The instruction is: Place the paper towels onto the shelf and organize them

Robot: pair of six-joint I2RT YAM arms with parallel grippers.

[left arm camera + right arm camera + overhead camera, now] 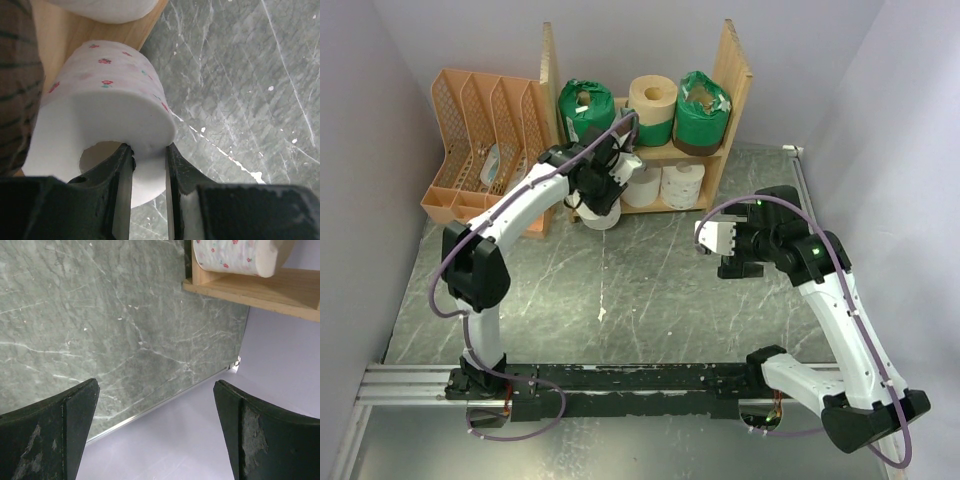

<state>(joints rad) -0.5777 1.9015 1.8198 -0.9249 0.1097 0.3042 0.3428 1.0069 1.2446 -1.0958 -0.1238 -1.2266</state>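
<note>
At the far left stands one orange lattice plastic file rack. Next to it, the left gripper is narrowly closed on one white paper towel roll with small printed flowers: one finger is inside the hollow core and the other is outside, pinching the wall. This roll is at the left front of the lower board of the light wooden shelf; I cannot tell if it rests on the board. The top board carries three rolls: one green-wrapped roll, one cream roll, and a second green-wrapped roll. The lower board carries two white rolls. At the right, the right gripper is wide apart and holds nothing, above the grey marbled table.
</note>
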